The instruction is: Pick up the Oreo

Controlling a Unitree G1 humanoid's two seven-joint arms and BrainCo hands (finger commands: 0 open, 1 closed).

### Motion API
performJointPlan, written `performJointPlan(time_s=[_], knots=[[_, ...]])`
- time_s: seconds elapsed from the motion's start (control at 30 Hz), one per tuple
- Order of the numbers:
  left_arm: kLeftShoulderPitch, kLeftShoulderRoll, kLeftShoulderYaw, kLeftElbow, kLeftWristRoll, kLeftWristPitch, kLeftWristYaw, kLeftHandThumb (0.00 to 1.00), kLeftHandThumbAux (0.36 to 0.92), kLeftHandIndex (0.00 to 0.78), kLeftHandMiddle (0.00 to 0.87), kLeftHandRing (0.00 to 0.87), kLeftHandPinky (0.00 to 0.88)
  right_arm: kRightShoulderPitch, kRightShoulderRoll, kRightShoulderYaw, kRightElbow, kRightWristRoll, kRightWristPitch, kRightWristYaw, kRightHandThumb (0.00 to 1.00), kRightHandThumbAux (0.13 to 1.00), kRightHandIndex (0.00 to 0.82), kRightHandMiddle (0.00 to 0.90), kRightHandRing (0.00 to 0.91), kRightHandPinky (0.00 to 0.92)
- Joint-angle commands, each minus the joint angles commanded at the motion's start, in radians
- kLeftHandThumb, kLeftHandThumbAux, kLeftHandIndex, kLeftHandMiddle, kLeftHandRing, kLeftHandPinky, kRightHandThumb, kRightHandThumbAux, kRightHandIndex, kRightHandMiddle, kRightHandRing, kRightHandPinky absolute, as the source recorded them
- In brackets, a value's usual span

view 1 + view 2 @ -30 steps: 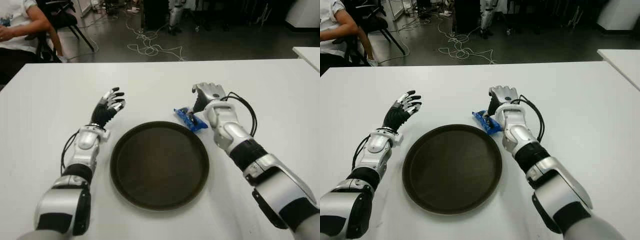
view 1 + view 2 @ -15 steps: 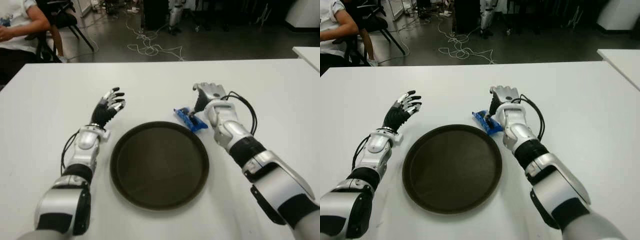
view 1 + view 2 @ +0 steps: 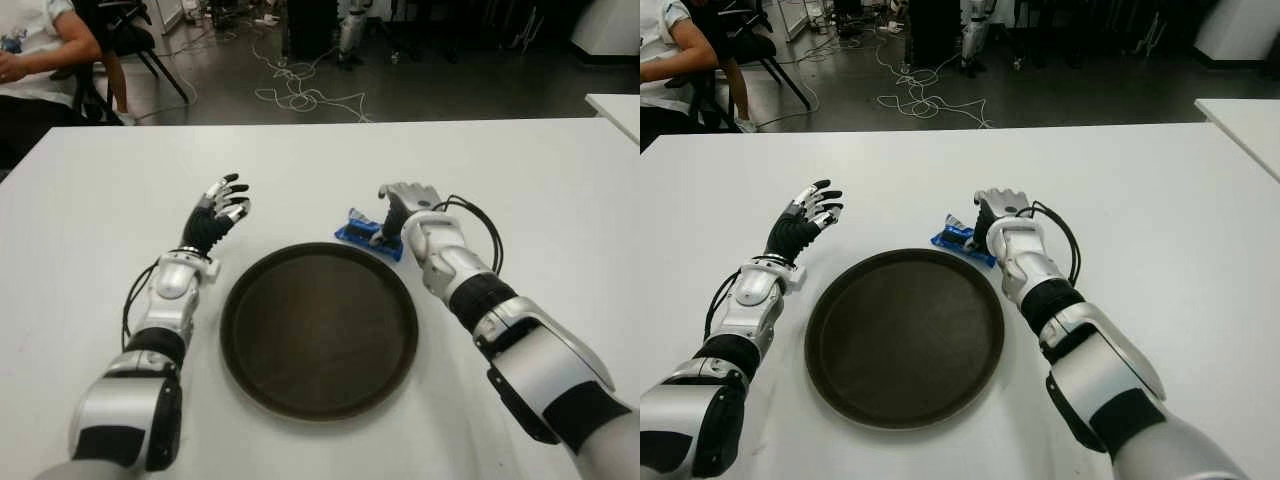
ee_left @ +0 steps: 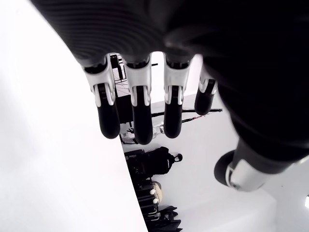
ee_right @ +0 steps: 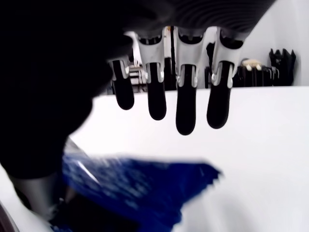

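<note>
Blue, crinkly foil Oreo packet (image 3: pixel 368 236) lies flat on the white table (image 3: pixel 520 170), just beyond the far right rim of the round dark brown tray (image 3: pixel 318 328); whether packet and rim touch cannot be told. Your right hand (image 3: pixel 402 205) sits at the packet's right end, palm down, wrist toward you. In the right wrist view the four fingers (image 5: pixel 186 108) hang extended above the blue wrapper (image 5: pixel 140 186), tips clear of it, while the thumb side is dark and close beside the wrapper; contact there cannot be confirmed. Read: right hand open, fingers not closed round the packet, packet on the table beneath and just left of the palm.

Your left hand (image 3: pixel 217 213) shows left of the tray, well apart from the packet, fingers spread and pointing away from you, holding nothing; the left wrist view confirms straight fingers (image 4: pixel 137 113) over bare table.

A seated person (image 3: pixel 40 45) is visible beyond the table's far left corner.
</note>
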Motion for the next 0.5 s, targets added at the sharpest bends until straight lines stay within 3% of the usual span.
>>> performJointPlan(time_s=[0.17, 0.33, 0.5], knots=[[0.001, 0.0, -0.001, -0.001, 0.002, -0.001, 0.003, 0.071, 0.622, 0.121, 0.213, 0.212, 0.233, 0.008, 0.037, 0.027, 0.06, -0.007, -0.011, -0.025, 0.0, 0.711, 0.256, 0.266, 0.31, 0.372], [0.001, 0.001, -0.001, 0.002, 0.003, -0.003, 0.004, 0.073, 0.626, 0.123, 0.216, 0.214, 0.233, 0.002, 0.04, 0.041, 0.081, -0.004, -0.016, -0.024, 0.0, 0.707, 0.246, 0.249, 0.296, 0.357], [-0.003, 0.001, 0.001, 0.004, 0.0, 0.002, 0.0, 0.078, 0.621, 0.116, 0.209, 0.21, 0.225, 0.0, 0.048, 0.05, 0.096, -0.002, -0.009, -0.024, 0.0, 0.699, 0.274, 0.279, 0.33, 0.409]])
